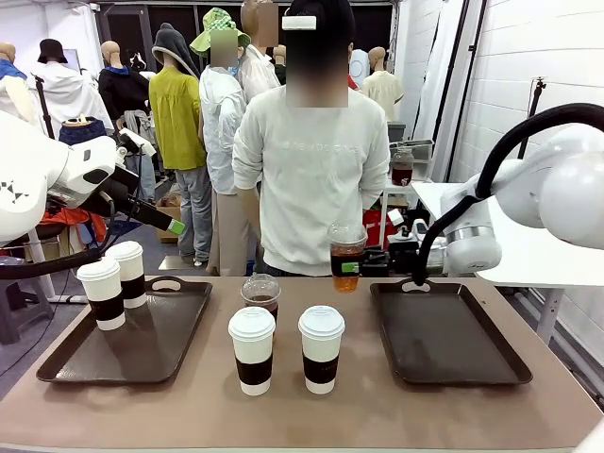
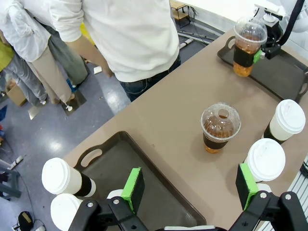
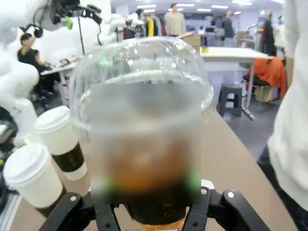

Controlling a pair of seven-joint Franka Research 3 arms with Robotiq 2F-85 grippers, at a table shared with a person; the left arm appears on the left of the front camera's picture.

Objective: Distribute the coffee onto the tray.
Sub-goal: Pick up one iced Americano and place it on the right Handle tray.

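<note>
A brown table (image 1: 302,415) is spanning the front view, and a person (image 1: 311,170) in a pale sweatshirt is standing at its far edge. The white right arm (image 1: 557,179) is reaching in from the right, while the left arm (image 1: 38,170) is hanging above the table's left end. Two dark trays are lying well apart on the table, the left tray (image 1: 142,354) and the right tray (image 1: 444,340). On the left tray's far left corner a near paper cup (image 1: 101,293) and a far paper cup (image 1: 127,274) are standing just beside each other. Between the trays, a third paper cup (image 1: 253,349) and a fourth paper cup (image 1: 321,347) are standing upright side by side near the front edge, and a dome cup (image 1: 261,294) of brown drink is standing just behind the third. The right gripper (image 1: 351,267) is clamping a held dome cup (image 1: 346,241) around its dark band, keeping it upright in the air just off the right tray's far left corner. The left gripper (image 2: 191,182) is hovering above the left tray with its green pads (image 2: 134,183) spread wide apart and gripping nothing.
</note>
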